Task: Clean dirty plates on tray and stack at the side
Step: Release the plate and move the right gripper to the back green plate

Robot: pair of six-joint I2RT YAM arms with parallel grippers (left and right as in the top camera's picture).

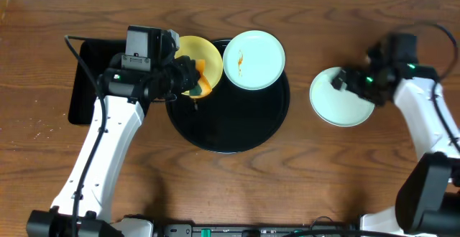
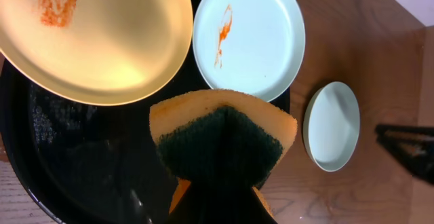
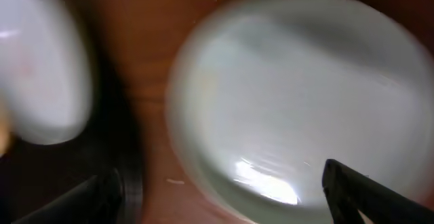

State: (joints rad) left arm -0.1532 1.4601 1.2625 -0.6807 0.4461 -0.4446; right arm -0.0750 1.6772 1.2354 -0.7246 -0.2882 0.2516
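A: Right tool (image 1: 339,81) hangs open over the clean plate (image 1: 345,106); it sits on the surface (image 1: 323,172), right of the tray (image 1: 230,133); released, I'd say, though that wrist view is blurred.

B: One plate set aside, then; left tool (image 1: 190,82) clenched on the sponge (image 2: 224,139), just by the yellow plate (image 1: 194,54); it and the mint plate (image 1: 253,59) lie smeared at the tray's far edge.

A: Next, scrub the yellow; press flat, mind it sliding.
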